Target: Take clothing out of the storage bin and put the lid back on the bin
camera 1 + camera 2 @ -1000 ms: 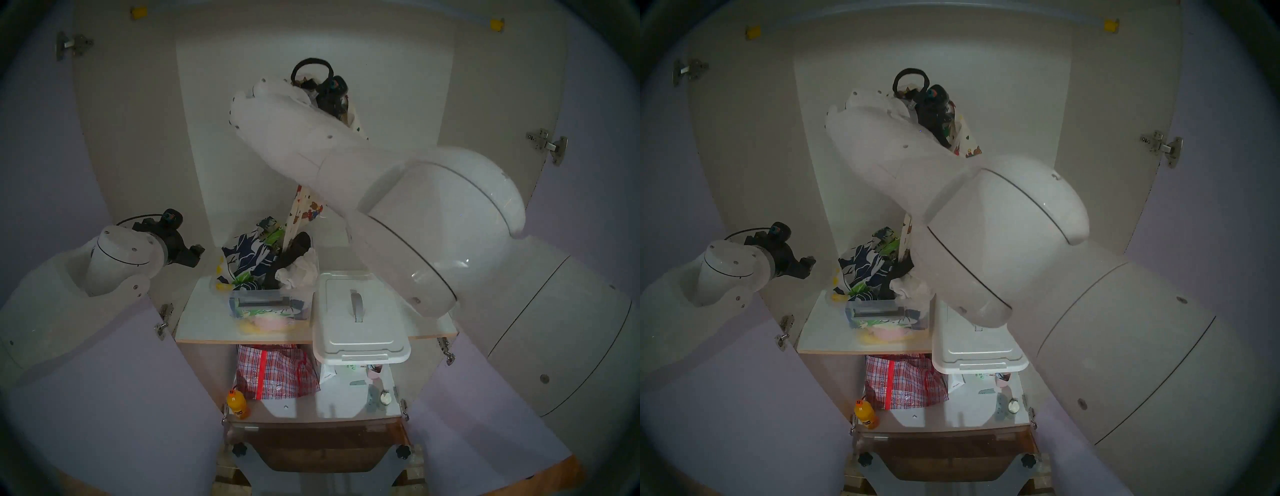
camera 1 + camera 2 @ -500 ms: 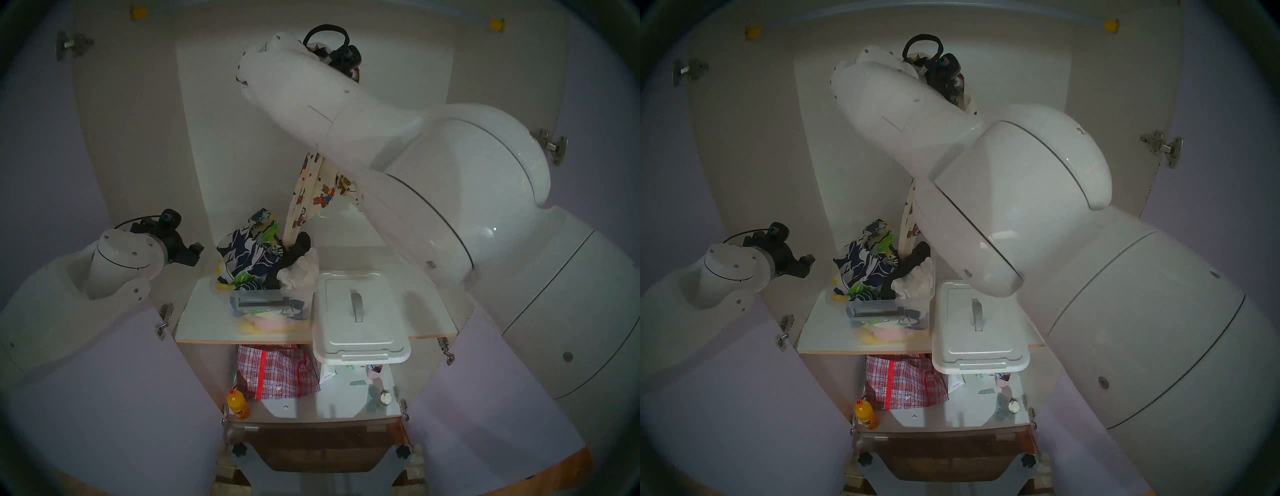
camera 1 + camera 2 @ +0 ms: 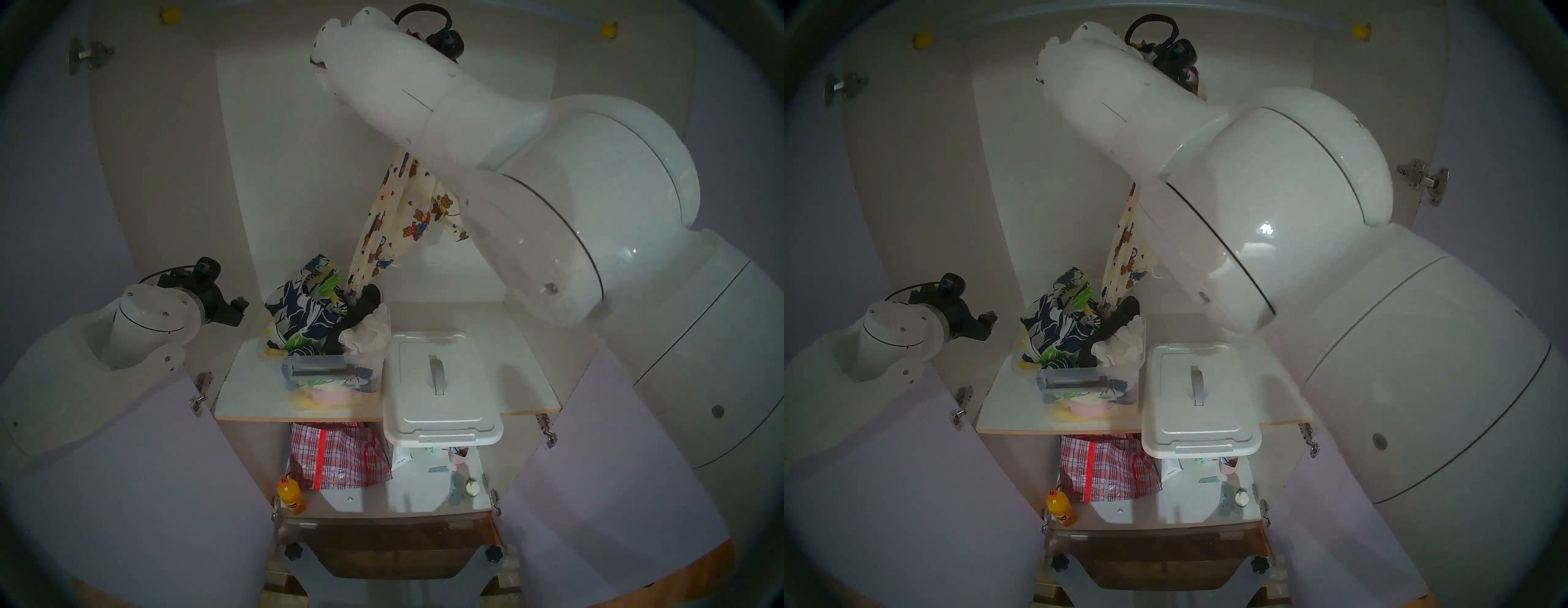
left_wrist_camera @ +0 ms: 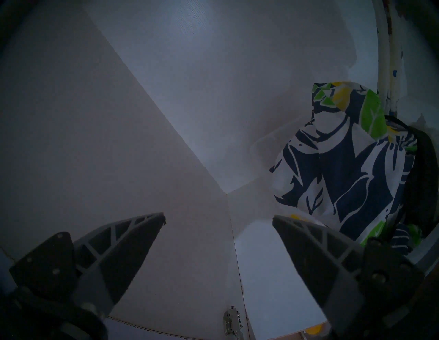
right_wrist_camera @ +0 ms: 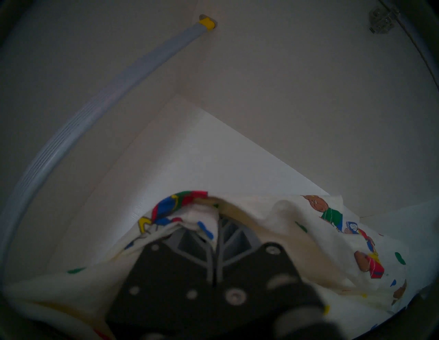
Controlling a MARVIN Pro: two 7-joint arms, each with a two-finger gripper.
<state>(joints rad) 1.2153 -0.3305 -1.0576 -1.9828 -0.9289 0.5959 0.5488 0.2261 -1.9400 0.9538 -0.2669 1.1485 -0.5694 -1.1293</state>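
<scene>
The clothing (image 3: 394,220), a cream-white garment with little bear figures, hangs in a long strip from high in the cabinet. Its lower end reaches down among the clothes in the storage bin (image 3: 331,373). In the right wrist view my right gripper (image 5: 216,220) is shut on the clothing (image 5: 308,225), which drapes over the fingers. The storage bin (image 3: 1087,382) is a clear box with a grey latch bar, standing on the upper shelf. The white lid (image 3: 441,390) lies flat to its right and overhangs the shelf's front edge. My left gripper (image 4: 218,218) is open and empty, left of the bin.
A navy leaf-print cloth (image 3: 303,310), a black item (image 3: 360,305) and a white cloth (image 3: 369,331) pile out of the bin. A red plaid bag (image 3: 339,454) and an orange bottle (image 3: 291,494) sit on the lower shelf. A hanging rail (image 5: 71,128) runs overhead. Both cabinet doors stand open.
My right arm has risen towards the cabinet's top, drawing the clothing further up out of the bin. The left arm, bin and lid have not moved.
</scene>
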